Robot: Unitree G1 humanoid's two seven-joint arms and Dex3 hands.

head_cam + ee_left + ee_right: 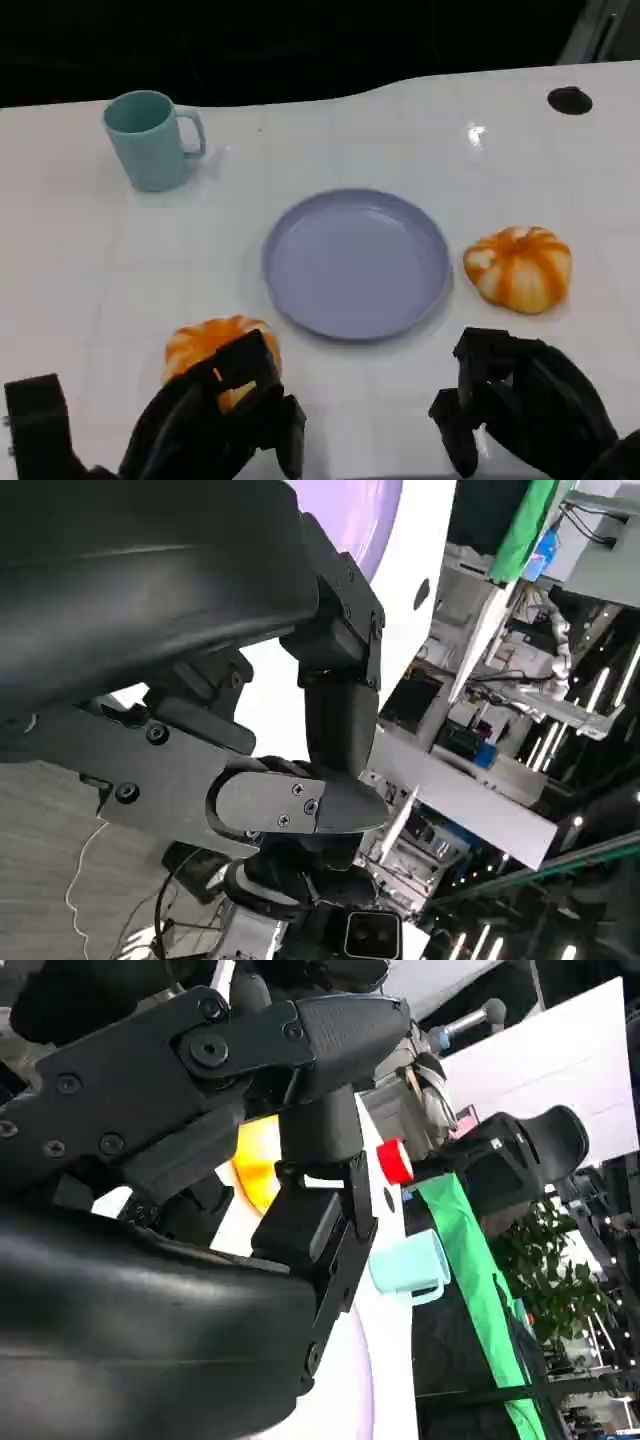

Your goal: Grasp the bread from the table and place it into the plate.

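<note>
left fingers point(255, 385) curled over orange bread point(205, 345), right fingers point(480, 395) curled, empty, white table point(90, 270), dark room

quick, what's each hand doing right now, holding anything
Left hand: over the near orange bread; it does not grip it.
Right hand: holds nothing, fingers curled in.

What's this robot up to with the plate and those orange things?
It is meant to put a bread roll onto the purple plate, which is bare right now. Two orange striped bread rolls lie on the white table: one near the robot, just left of the plate, with the left hand right over it, though not gripping it; the other lies to the plate's right. The right hand hangs near the table edge holding nothing. A teal mug stands further back.
</note>
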